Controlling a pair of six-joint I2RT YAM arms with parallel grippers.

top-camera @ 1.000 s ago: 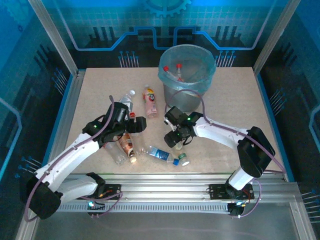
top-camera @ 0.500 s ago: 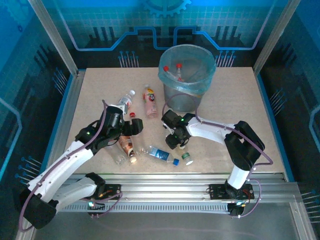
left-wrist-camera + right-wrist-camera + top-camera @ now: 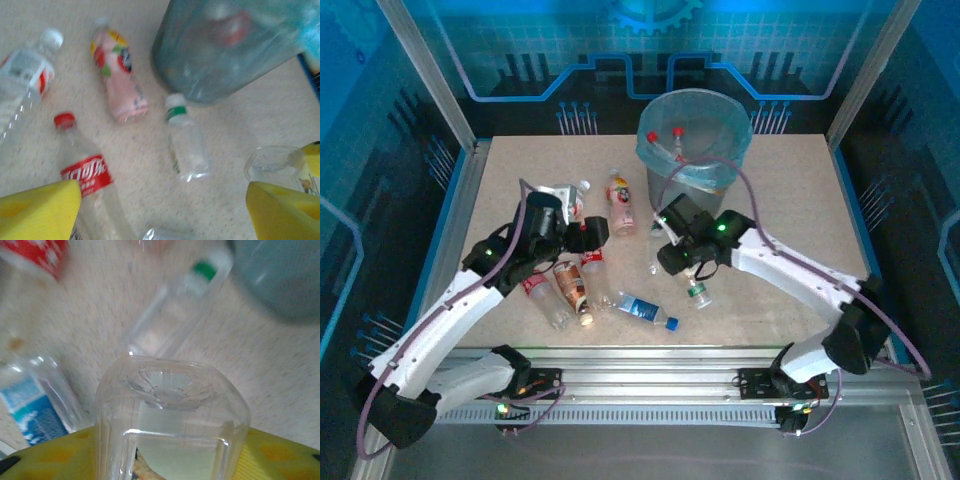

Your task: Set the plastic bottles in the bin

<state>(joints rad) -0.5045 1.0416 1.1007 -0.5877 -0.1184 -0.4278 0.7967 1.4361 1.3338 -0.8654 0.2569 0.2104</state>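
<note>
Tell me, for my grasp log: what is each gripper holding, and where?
Right gripper clamps a clear bottle by its body near the base; left gripper holds nothing, jaws open.

Beyond the yellow fingers [image 3: 35, 212] lie a red-labelled bottle [image 3: 87, 172], pink bottle [image 3: 119, 80] and green-capped bottle [image 3: 186, 142] beside the bin [image 3: 225, 50].

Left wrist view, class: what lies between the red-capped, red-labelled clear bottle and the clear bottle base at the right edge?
A small clear green-capped plastic bottle lies there, in the left wrist view.
</note>
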